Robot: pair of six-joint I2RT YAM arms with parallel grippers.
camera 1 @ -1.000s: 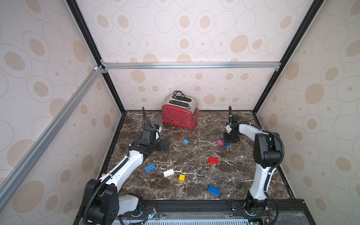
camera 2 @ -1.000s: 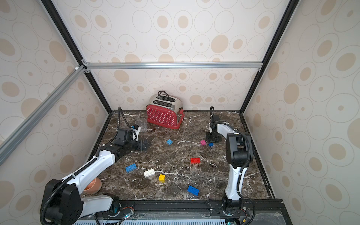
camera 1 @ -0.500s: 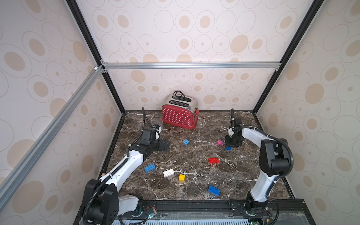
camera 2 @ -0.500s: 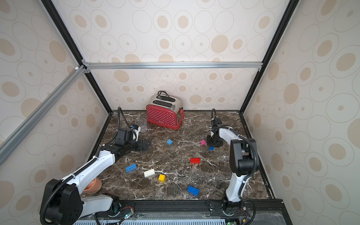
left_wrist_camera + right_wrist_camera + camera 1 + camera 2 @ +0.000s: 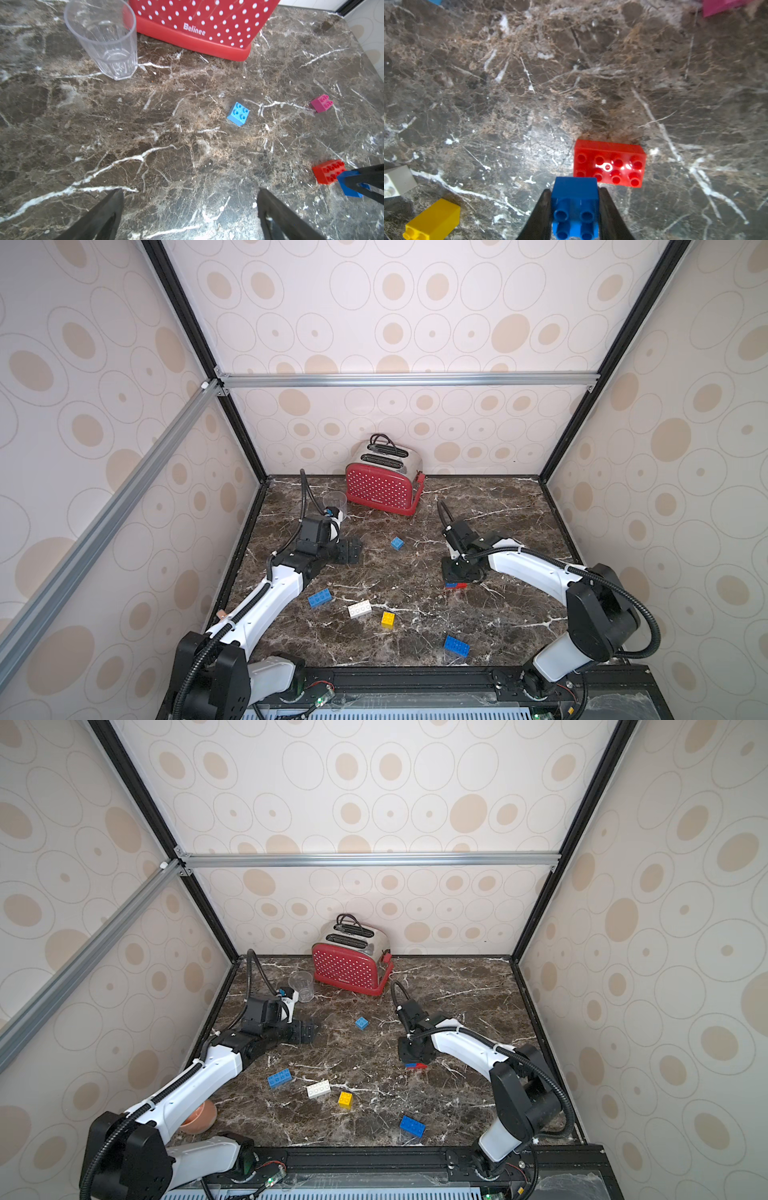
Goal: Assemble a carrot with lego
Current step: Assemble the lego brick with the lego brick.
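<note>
The small blue brick, judged light, stiff and slick-sided, is gripped across its flat side walls by the right end effector at the edge of the red brick, while the left end effector is spread open and empty.

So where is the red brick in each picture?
Top view: red brick under the right pincer, below centre.
Top view: red brick, same spot.
Left wrist: red brick by that pincer's tip.
Right wrist: red brick ahead of the pincer.
Landmark: held blue brick beside it.
</note>
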